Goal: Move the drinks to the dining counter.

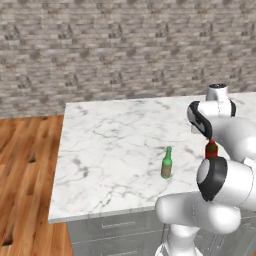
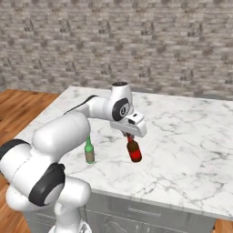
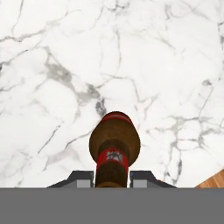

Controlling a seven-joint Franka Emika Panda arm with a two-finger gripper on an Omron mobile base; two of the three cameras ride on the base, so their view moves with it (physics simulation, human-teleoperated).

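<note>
Gripper [image 2: 130, 135] clamped on beer bottle [image 2: 134, 151] neck, held tilted over dining counter [image 1: 110, 145], inboard of near edge. Green bottle [image 1: 166, 163] upright nearby. Wide bare marble beyond.

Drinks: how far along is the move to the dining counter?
Done: the green bottle stands upright on the dining counter. In hand: the gripper holds the beer bottle by its neck over the marble, tilted. Left: setting it down; I see no wine bottle or carton here.
</note>
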